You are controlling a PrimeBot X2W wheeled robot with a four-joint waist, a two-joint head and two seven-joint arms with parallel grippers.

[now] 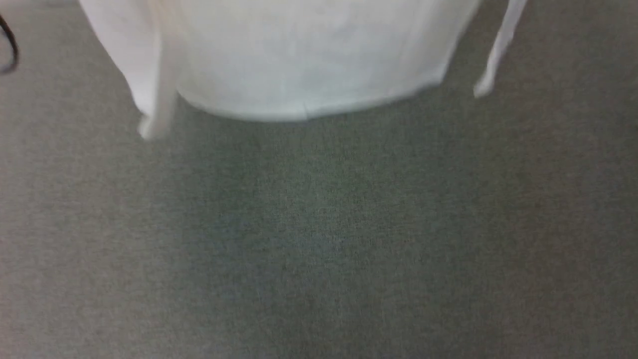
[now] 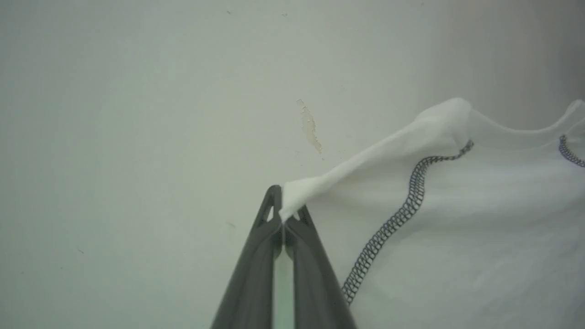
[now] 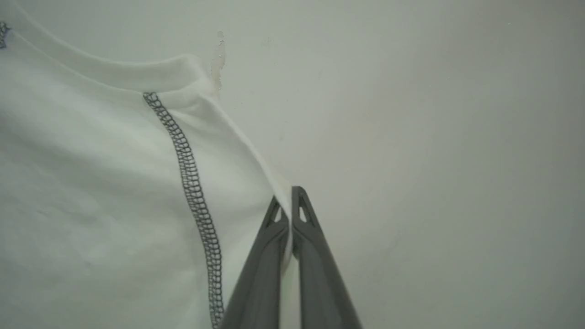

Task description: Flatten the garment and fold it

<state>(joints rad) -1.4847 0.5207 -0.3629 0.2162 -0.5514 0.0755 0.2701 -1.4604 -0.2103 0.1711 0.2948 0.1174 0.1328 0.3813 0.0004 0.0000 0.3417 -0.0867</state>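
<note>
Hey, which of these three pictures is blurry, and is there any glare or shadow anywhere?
Head view: soft and smeared, the garment hem fuzzy, a dim shadow on the carpet beneath it. Left wrist view: sharp, dark stitching crisp, even light, no glare. Right wrist view: equally sharp.

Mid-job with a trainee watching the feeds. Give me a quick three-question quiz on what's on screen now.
1. Multiple choice: of the left gripper and right gripper, which grips the garment? A) left alone B) right alone C) both
2. True or false: the garment is already folded.
3. Short answer: what colour is the seam stitching near the right gripper's jaws?
Key: 1 C, each pair of jaws is shut on a shoulder edge. 2 False, it hangs spread open. 3 Dark grey.
</note>
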